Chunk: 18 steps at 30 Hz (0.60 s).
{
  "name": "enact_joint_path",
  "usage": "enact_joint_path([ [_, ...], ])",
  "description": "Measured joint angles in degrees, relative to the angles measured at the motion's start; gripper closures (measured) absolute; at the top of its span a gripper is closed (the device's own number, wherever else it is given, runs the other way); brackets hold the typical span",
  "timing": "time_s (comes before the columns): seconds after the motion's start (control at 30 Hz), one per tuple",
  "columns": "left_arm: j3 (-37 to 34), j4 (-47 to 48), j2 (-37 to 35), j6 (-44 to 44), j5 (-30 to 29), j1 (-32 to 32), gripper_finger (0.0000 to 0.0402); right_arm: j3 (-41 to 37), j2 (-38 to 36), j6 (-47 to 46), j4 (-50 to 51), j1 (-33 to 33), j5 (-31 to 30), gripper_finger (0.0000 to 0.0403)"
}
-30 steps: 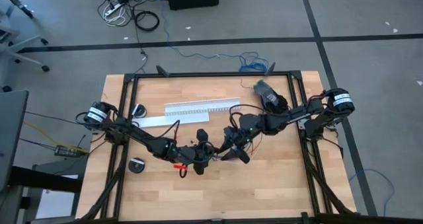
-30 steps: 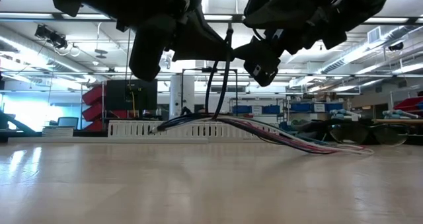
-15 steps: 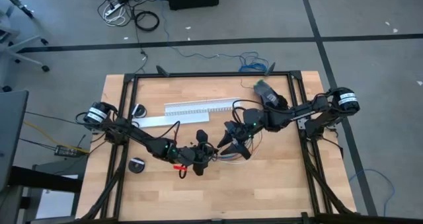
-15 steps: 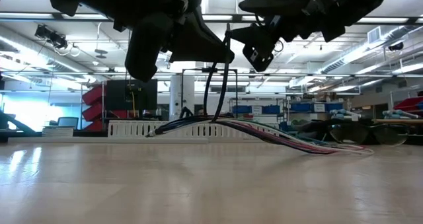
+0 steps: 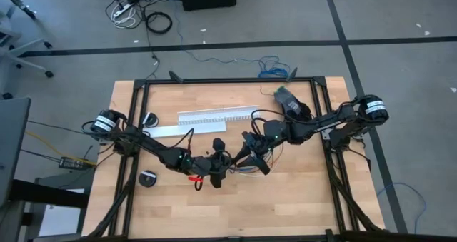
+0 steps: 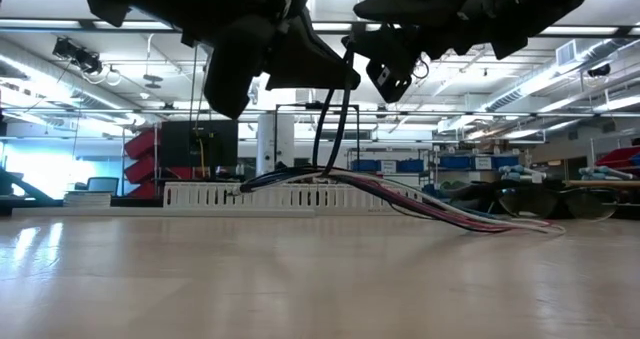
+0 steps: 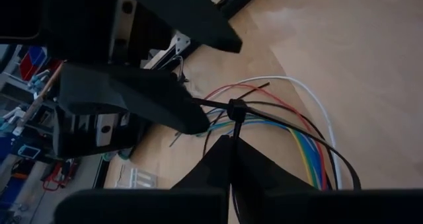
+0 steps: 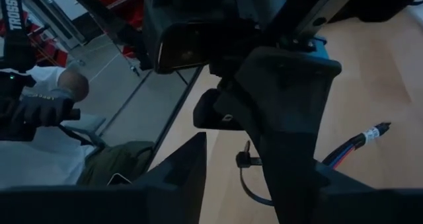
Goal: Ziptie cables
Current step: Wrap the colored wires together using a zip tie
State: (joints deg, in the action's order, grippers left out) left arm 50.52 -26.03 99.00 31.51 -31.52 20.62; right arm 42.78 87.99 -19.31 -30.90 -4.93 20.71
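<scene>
Right wrist view, white "TROSSEN" lettering (image 8: 9, 11), ziptie (image 8: 245, 159) below.

place: lab/workshop hall — ceiling strip lights (image 6: 60, 24) | storage shelving (image 6: 400, 164) | wooden bench (image 5: 235, 199)

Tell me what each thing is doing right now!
Cables: lying on the table, one end lifted up inside the looped ziptie.
Ziptie: looped round the cables, its strap pinched by the left gripper.
Left gripper: fingers shut on the ziptie.
Right gripper: fingers apart either side of the ziptie's head, not gripping yet.
White slotted channel: lying flat, untouched.
</scene>
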Motion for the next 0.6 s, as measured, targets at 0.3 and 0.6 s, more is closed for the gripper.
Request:
enact_joint_path([
  [0.3,0.0,-0.1,0.0,0.0,0.1,0.0,0.0402,0.0,0.0,0.4,0.1,0.0,-0.6,0.0298],
  [0.6,0.0,-0.3,0.0,0.0,0.1,0.0,0.0402,0.0,0.0,1.5,0.1,0.0,0.0,0.0363],
])
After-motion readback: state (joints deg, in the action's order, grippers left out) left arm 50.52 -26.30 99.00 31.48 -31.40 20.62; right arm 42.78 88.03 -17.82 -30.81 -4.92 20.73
